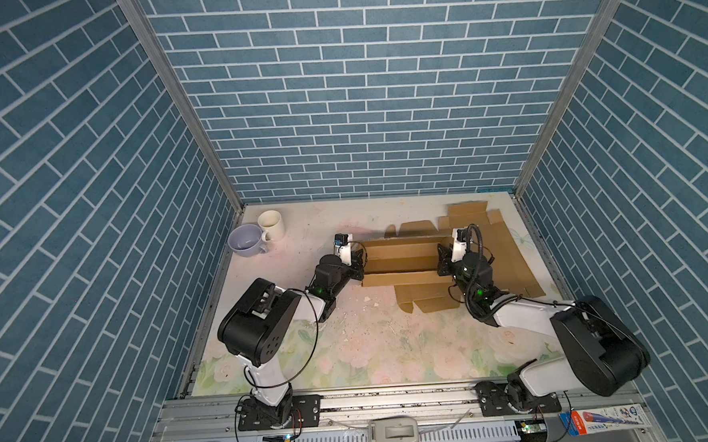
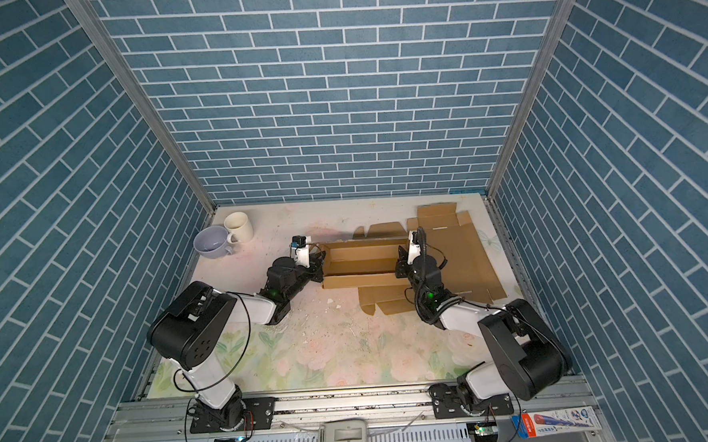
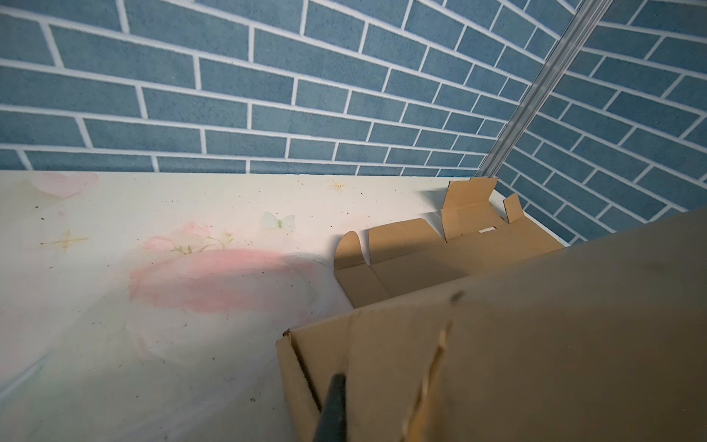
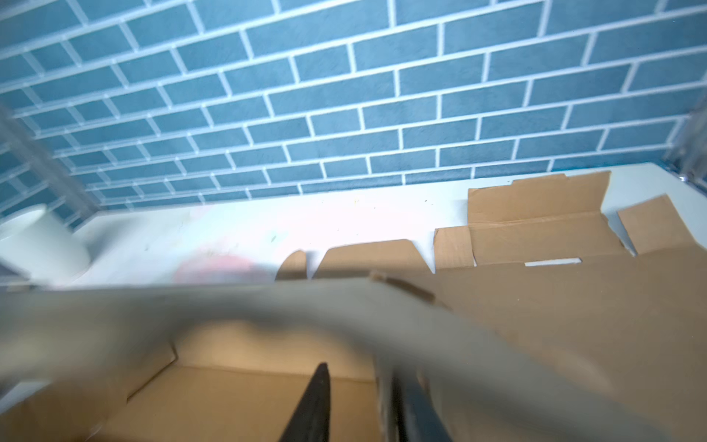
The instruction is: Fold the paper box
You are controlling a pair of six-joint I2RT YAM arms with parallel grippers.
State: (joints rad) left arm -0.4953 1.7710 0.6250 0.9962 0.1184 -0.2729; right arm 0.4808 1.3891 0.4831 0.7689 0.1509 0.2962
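We saw the left tool (image 1: 363, 263) closed on one end wall of the paper box (image 1: 402, 257), and the right tool (image 1: 442, 262), fingers apart, astride the opposite wall.

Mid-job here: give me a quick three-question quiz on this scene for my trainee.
1. True or false: the paper box lies fully flat.
2. Which tool is at the box's left end in both top views? A) left tool B) right tool
3. How many cups stand on the table?
Key: 1 false, its walls stand up; 2 A; 3 two, a lavender cup and a cream mug.
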